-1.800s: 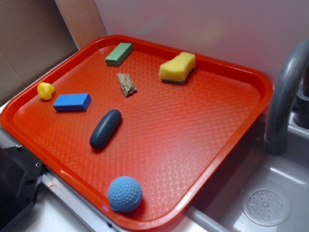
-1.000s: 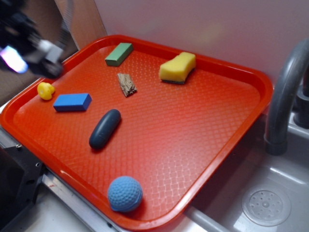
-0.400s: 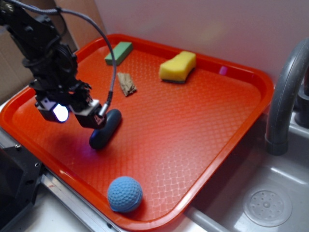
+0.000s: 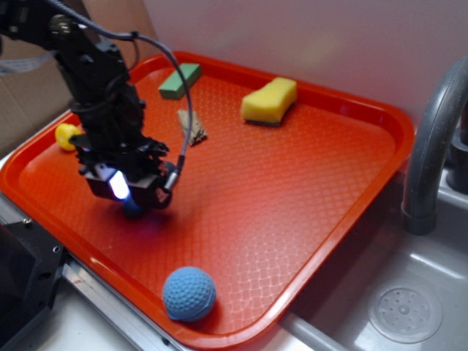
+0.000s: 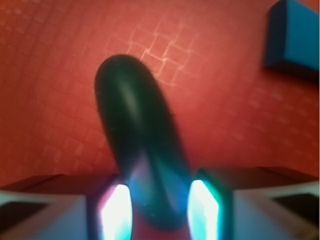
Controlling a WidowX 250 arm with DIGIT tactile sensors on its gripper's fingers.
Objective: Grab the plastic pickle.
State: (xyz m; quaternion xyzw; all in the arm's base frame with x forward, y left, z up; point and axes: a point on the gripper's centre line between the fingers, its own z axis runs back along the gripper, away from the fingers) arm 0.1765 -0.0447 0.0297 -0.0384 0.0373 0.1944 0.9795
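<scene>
A red plastic tray (image 4: 307, 183) with a waffled floor sits beside a grey sink (image 4: 409, 307). A dimpled light-blue ball (image 4: 189, 293) lies by its near edge. The black arm's fingers (image 5: 120, 210), spread apart, straddle the smooth dark blue-grey plastic pickle (image 5: 140, 150) near the tray's left edge, gripping nothing. A yellow sponge (image 4: 269, 102) lies by the far edge. The arm has shifted over the pickle since 0.4 s ago.
</scene>
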